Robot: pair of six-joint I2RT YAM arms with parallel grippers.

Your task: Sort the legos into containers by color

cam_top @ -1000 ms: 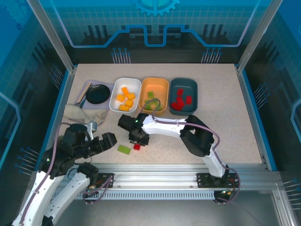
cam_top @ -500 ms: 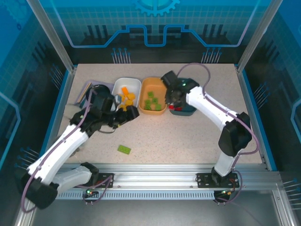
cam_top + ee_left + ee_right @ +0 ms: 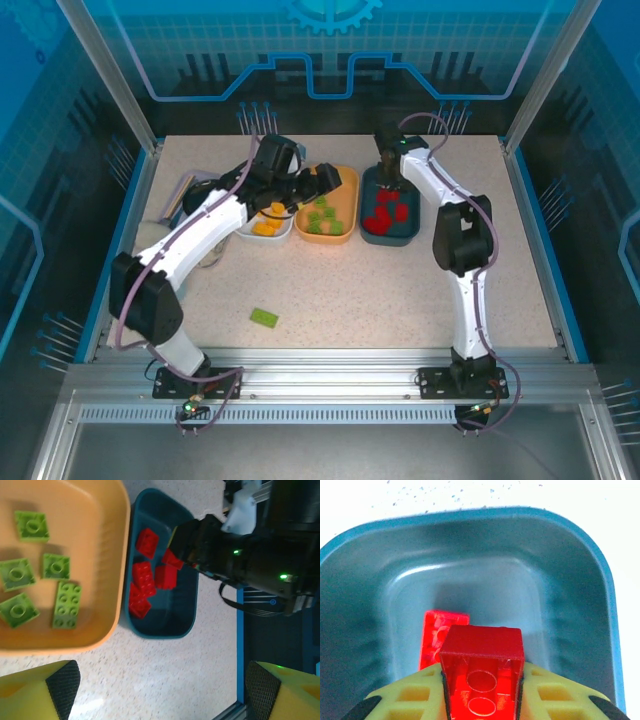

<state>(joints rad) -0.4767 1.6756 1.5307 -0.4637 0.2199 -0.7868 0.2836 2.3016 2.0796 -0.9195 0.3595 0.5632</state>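
Right pincer is clamping a red brick; dark teal tub is lying directly beneath it; left pincer is gaping empty nearby.

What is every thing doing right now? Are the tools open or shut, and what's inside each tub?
Left tool: open, holding nothing.
Right tool: shut on a red brick, over the teal tub.
White tub: holds orange-yellow bricks.
Orange tub: holds green bricks.
Teal tub: holds red bricks.
Flat green brick: loose on the table, not sorted yet.
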